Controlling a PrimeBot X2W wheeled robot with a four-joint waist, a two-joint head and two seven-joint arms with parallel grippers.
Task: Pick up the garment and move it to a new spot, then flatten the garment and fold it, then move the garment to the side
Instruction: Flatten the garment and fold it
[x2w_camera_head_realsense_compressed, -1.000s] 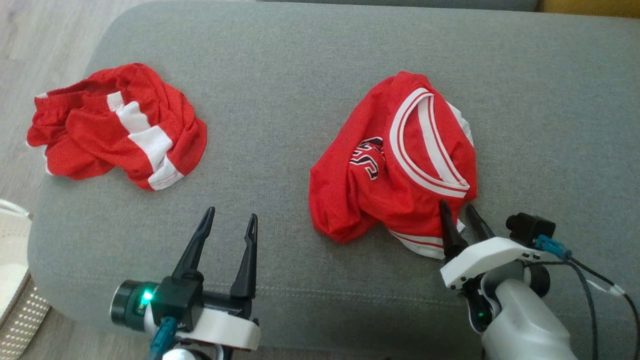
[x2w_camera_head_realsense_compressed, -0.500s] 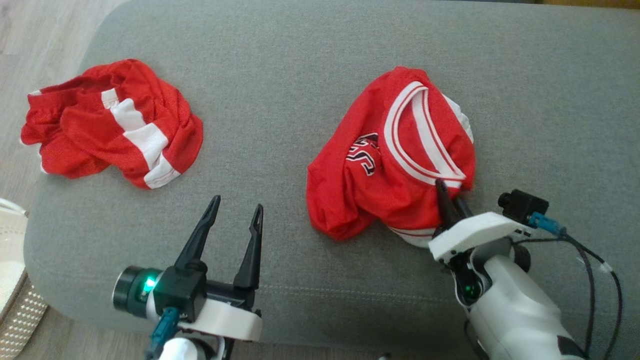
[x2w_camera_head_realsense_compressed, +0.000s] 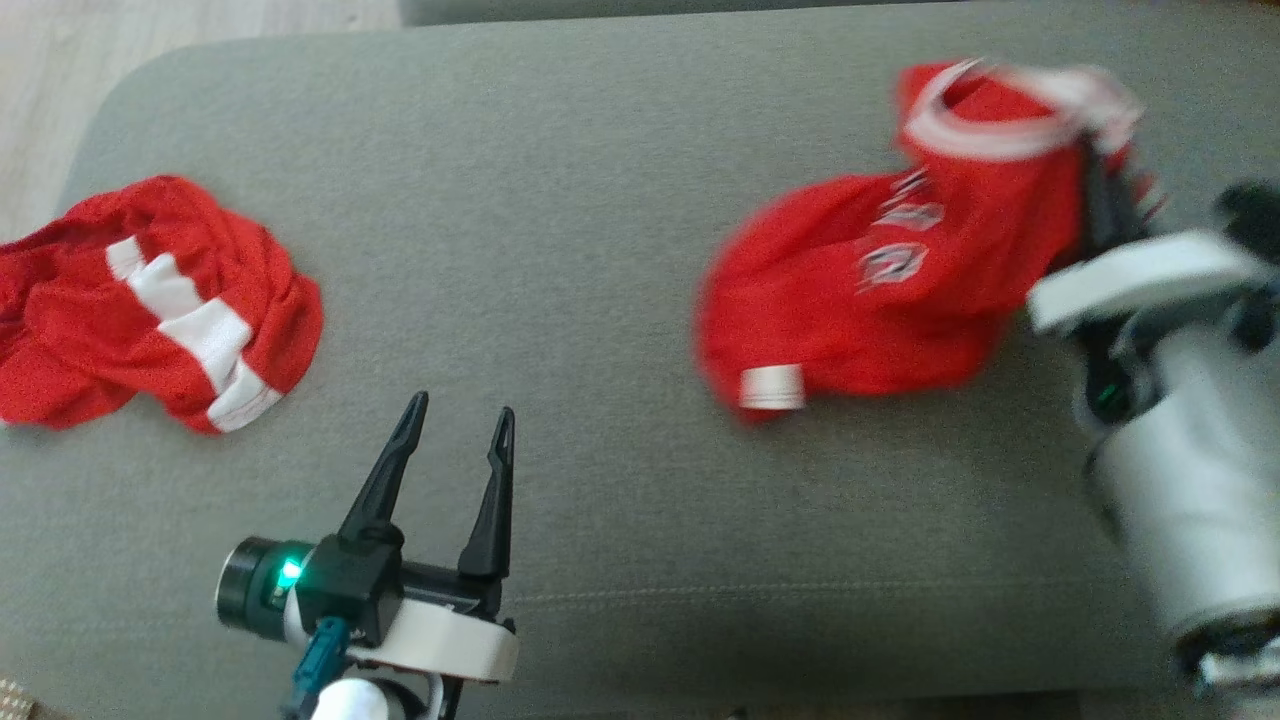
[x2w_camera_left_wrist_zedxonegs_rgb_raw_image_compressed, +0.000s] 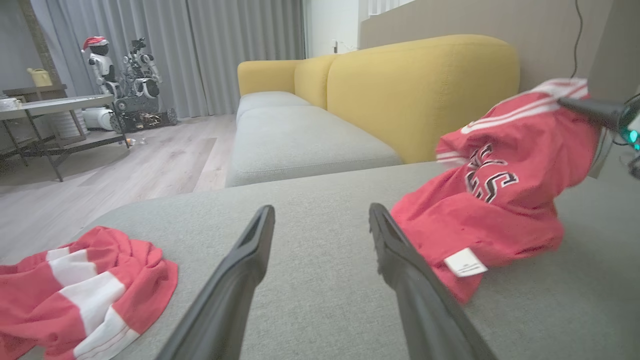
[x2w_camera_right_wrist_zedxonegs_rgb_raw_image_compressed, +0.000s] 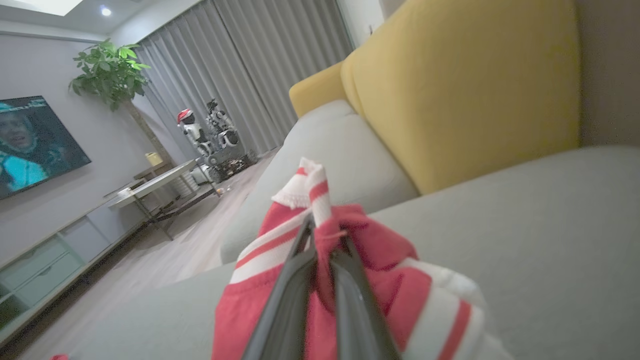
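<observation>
Pick-up step: the right jaws pinch the jersey (x2w_camera_head_realsense_compressed: 880, 290) at its collar, half-raised over the sofa (x2w_camera_head_realsense_compressed: 600, 200) seat's right side. The left jaws stand wide and empty. Next, carry it to bare seat and release.

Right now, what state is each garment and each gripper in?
jersey: bunched, partly lifted, lower end resting on the cushion.
right gripper: shut on the jersey's striped trim.
left gripper: open, empty.
striped garment: crumpled on the cushion, untouched.
</observation>
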